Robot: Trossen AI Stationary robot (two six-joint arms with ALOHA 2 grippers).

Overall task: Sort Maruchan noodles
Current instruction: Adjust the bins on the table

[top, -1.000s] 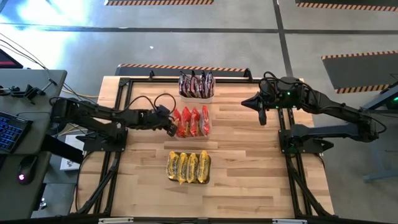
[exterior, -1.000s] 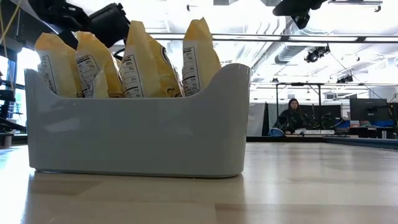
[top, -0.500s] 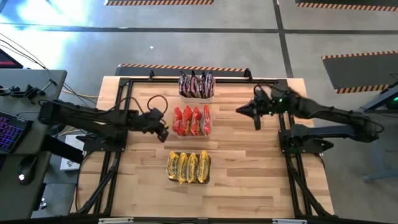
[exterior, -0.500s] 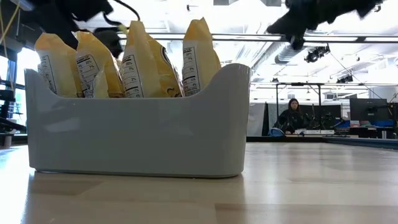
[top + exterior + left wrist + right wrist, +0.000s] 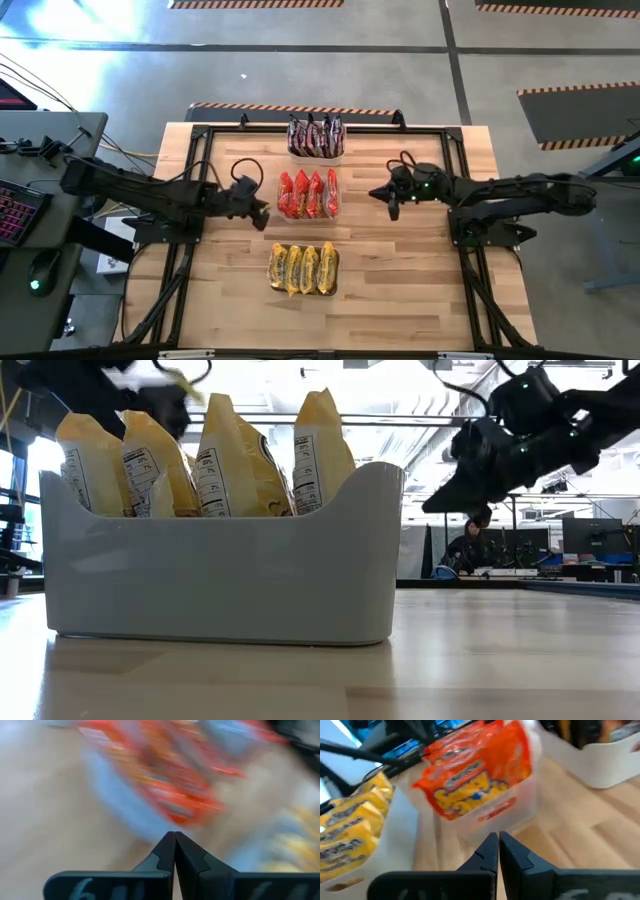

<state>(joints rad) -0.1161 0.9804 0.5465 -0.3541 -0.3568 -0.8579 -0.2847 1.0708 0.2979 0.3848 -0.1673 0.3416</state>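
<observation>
Standing upright in the nearest tub, the yellow packets sit just as they did a second ago; in the low view they rise above the tub's front wall. Beyond them the red packets fill the middle tub, and farthest back the dark maroon packets fill the third tub at the tabletop's far edge. No packet lies loose on the tabletop, so the sorting looks finished, each colour in its own tub.

What has changed is the arms. The left gripper, which a second ago was right against the red packets, has drawn back and now hangs just beside that tub on its left. Its jaws are pressed together and hold nothing, as the left wrist view shows, with the red packets blurred ahead of it. The right gripper has swung in and down from the far right part of the tabletop and now sits to the right of the red tub, apart from it, jaws likewise closed and empty.

Judging from this, the right arm is moving in towards the tubs. The remaining risk is small: a closed gripper brushing the red tub while passing it.
</observation>
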